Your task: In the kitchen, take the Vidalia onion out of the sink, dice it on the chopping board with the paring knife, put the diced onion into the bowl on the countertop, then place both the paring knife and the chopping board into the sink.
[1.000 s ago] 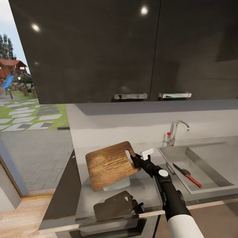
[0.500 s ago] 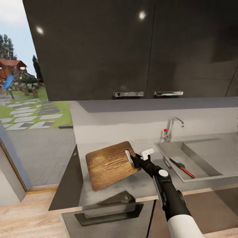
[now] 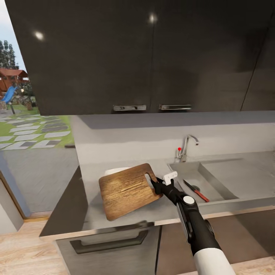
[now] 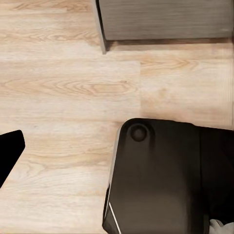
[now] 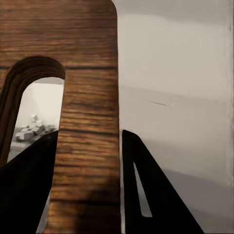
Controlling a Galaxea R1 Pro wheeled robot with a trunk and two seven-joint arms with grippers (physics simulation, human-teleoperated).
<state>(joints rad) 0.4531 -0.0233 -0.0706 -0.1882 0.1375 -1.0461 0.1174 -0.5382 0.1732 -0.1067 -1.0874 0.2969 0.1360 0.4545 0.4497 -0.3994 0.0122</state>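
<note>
Since a second earlier the camera had swung, sliding the sink and paring knife leftward in view; the right gripper stayed clamped on the chopping board, its handle strip between the jaws, held tilted above the countertop. Beyond the jaws, behind the board, sat the bowl. Whether the left gripper was open or closed could not be told.

No readable text, labels, brands, numbers or signs on any surface in view.

Right end effector clamped, arm extended forward.
</note>
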